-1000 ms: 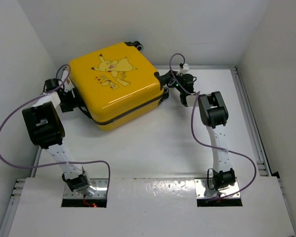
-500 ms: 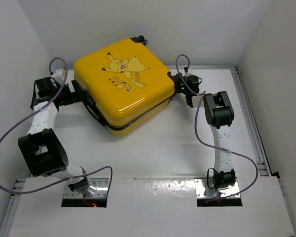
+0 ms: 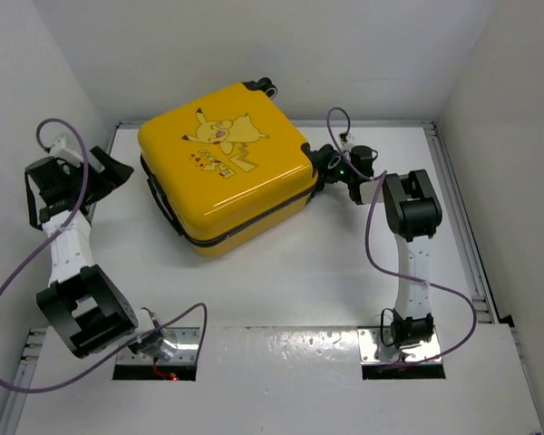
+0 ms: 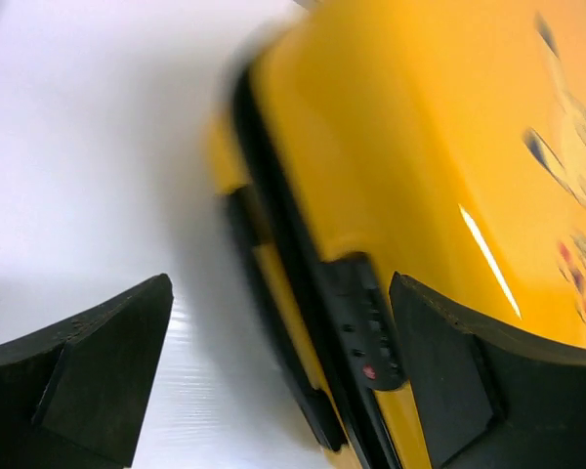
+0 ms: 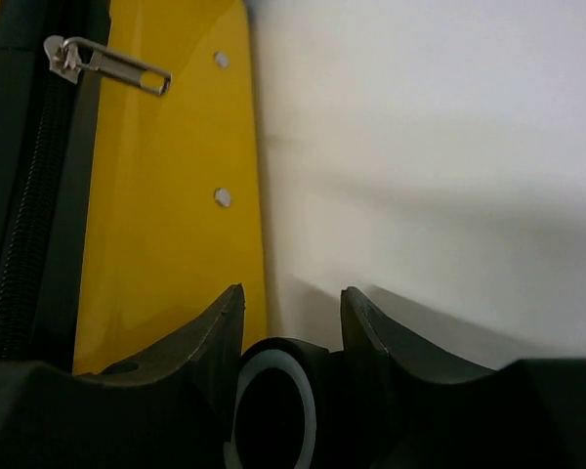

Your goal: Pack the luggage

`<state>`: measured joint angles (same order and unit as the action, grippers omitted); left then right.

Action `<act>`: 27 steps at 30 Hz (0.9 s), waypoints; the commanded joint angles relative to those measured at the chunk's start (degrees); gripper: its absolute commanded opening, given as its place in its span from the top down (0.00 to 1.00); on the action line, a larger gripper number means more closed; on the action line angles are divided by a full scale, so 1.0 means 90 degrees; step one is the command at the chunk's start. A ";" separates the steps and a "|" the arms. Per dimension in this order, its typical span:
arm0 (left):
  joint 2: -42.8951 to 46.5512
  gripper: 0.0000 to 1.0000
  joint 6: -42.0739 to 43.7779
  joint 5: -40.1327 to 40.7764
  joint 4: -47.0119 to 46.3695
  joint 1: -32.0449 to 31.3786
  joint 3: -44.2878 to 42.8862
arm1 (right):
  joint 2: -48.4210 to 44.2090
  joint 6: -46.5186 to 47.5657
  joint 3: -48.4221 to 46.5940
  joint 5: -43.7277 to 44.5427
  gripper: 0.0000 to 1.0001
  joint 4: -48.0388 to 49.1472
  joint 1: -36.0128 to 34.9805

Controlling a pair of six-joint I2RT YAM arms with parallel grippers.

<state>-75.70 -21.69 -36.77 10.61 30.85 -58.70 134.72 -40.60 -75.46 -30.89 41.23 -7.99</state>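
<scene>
We are seeing the shut luggage (image 3: 222, 168) lying by the worktop's (image 3: 281, 272) far edge; the left jaws are gaping empty, and the right jaws are gripping a luggage wheel (image 5: 271, 408).

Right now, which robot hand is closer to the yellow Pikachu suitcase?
Right. The right gripper sits against the suitcase corner, closed around a black wheel. The left gripper hangs open off the suitcase's left side, with bare table between them.
</scene>
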 commanded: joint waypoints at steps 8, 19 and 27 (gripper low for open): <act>0.0902 0.01 -0.0286 0.1206 0.0598 0.0810 -0.0020 | -0.2883 -0.0294 0.3842 -0.1860 0.59 0.1052 -0.1454; -0.0173 0.00 0.0291 0.1331 0.2668 0.1561 -0.1281 | -0.7388 0.1410 0.6246 0.0140 0.55 -0.0295 -0.3244; 0.0325 0.16 0.0789 0.2163 0.3886 0.2441 -0.1009 | -0.8125 0.2391 0.4745 0.1069 0.51 -0.2168 -0.0777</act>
<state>-75.11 -17.87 -18.79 37.17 51.44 -68.25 59.64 -25.36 -27.16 -25.52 29.61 -21.61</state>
